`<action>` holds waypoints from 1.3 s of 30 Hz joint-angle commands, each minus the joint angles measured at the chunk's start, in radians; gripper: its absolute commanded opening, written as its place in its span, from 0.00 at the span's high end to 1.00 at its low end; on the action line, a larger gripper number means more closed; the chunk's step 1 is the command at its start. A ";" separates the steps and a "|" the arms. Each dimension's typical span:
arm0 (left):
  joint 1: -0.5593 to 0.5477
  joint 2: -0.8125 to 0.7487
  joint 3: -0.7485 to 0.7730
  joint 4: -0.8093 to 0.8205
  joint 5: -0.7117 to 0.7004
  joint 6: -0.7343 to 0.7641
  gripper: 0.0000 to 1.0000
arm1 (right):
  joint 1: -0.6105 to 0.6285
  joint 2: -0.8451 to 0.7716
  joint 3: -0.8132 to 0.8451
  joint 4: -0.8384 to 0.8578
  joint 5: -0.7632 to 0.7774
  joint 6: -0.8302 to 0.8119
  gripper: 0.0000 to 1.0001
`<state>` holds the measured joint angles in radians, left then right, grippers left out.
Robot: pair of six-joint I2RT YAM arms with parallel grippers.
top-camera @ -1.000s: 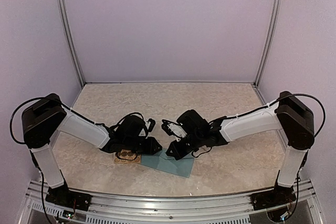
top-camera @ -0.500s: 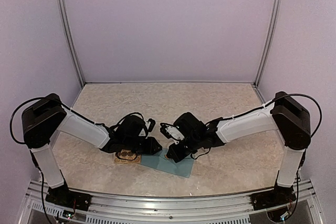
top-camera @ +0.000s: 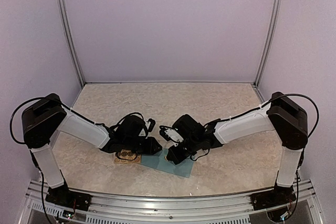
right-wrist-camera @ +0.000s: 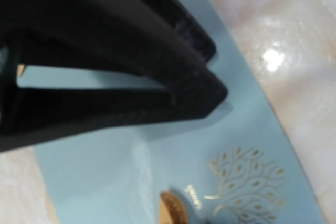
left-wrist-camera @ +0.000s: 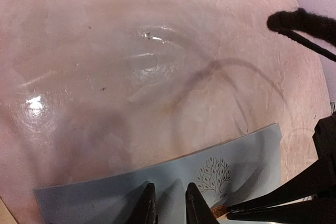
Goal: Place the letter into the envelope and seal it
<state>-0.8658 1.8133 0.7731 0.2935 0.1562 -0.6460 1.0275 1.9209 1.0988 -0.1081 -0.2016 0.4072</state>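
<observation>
Our right gripper, fingers pressed together, touches the teal envelope; our left gripper holds its fingers narrowly apart over it, grip unclear.

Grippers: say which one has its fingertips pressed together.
The right gripper: its black fingers meet at a point over the teal envelope. The left gripper shows a narrow gap between its fingertips.

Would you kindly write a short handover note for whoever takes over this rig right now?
Left gripper: slightly open, tips at the edge of the envelope.
Right gripper: shut, empty, over the envelope.
Envelope lies flat on the table beside the sticker sheet; no letter in sight, probably inside.
A brown sticker shows on it.
To do: confirm the seal holds, then withdraw.
</observation>
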 commanded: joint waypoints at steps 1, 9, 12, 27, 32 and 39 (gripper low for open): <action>-0.006 0.011 -0.021 -0.048 -0.009 -0.003 0.82 | 0.014 0.019 0.020 -0.001 -0.025 -0.012 1.00; -0.007 0.011 -0.021 -0.048 -0.009 -0.003 0.82 | 0.014 0.032 0.020 0.025 -0.067 -0.007 1.00; -0.007 0.012 -0.021 -0.047 -0.010 -0.004 0.82 | 0.014 0.041 0.021 0.035 -0.078 -0.004 1.00; -0.007 0.014 -0.026 -0.042 -0.009 -0.009 0.82 | 0.014 0.031 0.007 0.087 -0.132 0.006 0.79; -0.008 0.010 -0.030 -0.045 -0.011 -0.009 0.82 | 0.014 -0.037 -0.029 0.106 -0.142 0.024 0.71; -0.008 0.007 -0.032 -0.040 -0.010 -0.011 0.82 | -0.005 -0.125 -0.095 0.184 -0.139 0.060 0.74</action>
<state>-0.8658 1.8133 0.7677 0.3023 0.1547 -0.6502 1.0313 1.8542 1.0332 0.0086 -0.3374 0.4404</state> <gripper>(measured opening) 0.180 0.283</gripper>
